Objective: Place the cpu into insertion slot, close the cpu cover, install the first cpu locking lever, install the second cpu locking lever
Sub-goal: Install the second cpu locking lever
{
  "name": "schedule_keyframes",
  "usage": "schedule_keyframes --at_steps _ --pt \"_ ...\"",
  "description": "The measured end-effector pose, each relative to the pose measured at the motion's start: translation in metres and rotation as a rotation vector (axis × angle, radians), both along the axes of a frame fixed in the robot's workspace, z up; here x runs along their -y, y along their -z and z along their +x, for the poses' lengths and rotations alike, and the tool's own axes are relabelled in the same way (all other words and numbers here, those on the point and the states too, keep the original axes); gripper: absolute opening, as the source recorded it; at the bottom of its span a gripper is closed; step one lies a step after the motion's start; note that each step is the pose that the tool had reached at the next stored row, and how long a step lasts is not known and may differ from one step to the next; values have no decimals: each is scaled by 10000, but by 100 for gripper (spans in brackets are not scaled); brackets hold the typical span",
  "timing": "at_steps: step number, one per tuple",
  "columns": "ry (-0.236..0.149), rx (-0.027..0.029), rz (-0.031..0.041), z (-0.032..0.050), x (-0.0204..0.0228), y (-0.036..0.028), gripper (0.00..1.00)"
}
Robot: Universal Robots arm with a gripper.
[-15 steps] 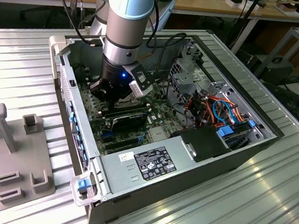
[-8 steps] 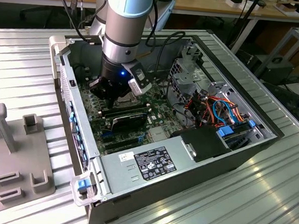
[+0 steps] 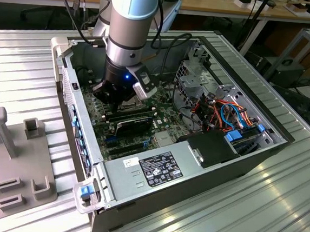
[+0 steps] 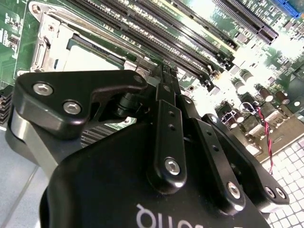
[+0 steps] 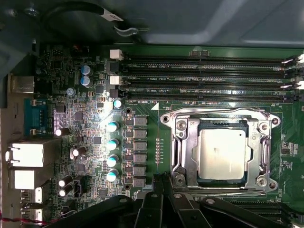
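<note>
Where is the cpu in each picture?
Exterior view: hidden under the arm, inside the case.
First wrist view: the cpu lies in its metal frame, next to the long black slots.
Second wrist view: a pale patch next to those slots.
Shared landmark: the slots.

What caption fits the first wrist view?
Gripper poised beside the cpu, seated under the closed cpu cover.

Counted parts on the board

One cpu is seen under one cpu cover in the first wrist view. Four long black memory slots are counted beside it, five teal-topped capacitors in a row, and one gripper is seen.
</note>
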State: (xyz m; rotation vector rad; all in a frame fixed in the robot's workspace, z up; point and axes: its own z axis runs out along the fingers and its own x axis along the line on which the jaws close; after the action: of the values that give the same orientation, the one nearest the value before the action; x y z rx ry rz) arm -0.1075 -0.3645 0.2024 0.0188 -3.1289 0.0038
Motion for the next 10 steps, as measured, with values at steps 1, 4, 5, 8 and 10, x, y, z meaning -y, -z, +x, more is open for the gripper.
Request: schedule_keyframes --at_steps 1,4,5,8,10 --pt "1 1 4 0 6 1 11" --pt "2 2 0 0 9 -8 11" --pt "1 3 0 0 10 -18 11" --pt "0 1 0 0 9 -84 11" --pt "1 2 0 0 8 -120 11"
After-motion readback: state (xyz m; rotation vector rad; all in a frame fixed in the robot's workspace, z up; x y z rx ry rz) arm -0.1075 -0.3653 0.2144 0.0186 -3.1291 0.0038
